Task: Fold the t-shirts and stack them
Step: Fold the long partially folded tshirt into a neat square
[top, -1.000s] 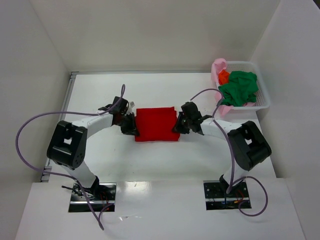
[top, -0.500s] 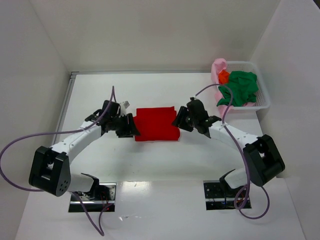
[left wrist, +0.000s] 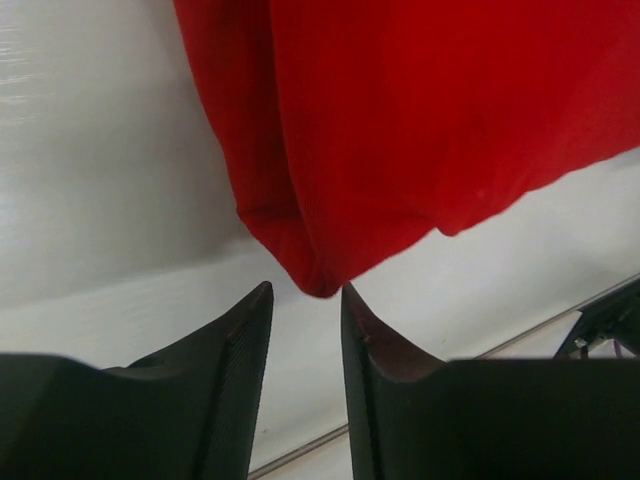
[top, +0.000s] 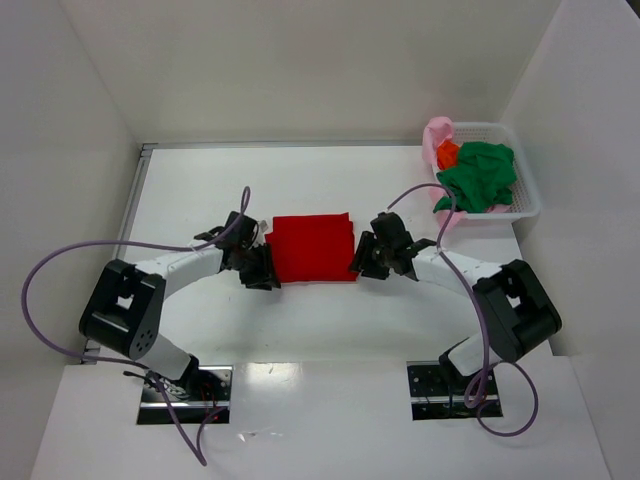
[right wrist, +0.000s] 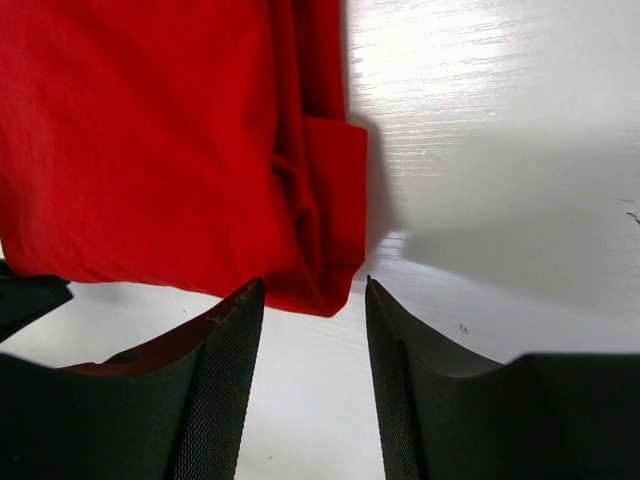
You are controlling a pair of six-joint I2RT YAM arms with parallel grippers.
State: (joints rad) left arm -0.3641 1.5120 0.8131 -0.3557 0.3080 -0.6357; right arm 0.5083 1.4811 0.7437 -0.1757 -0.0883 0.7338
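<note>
Red t-shirt (top: 312, 248) lies folded flat, mid-table (top: 200, 190). Both arms are stretched low and angled inward, elbows out toward the side edges, wrists dropped to the cloth.

Left gripper (top: 265, 270) sits at the shirt's near-left corner. Its jaws are parted, and the cloth tip lies just at the gap, not pinched.

Right gripper (top: 362, 262) sits at the near-right corner. Its jaws are parted too, and the folded hem reaches between the tips, let go.

Basket (top: 527, 205) is at the far-right corner, holding the green t-shirt (top: 480, 175), pink t-shirt (top: 437, 135) and orange t-shirt (top: 447, 152), all bunched.
</note>
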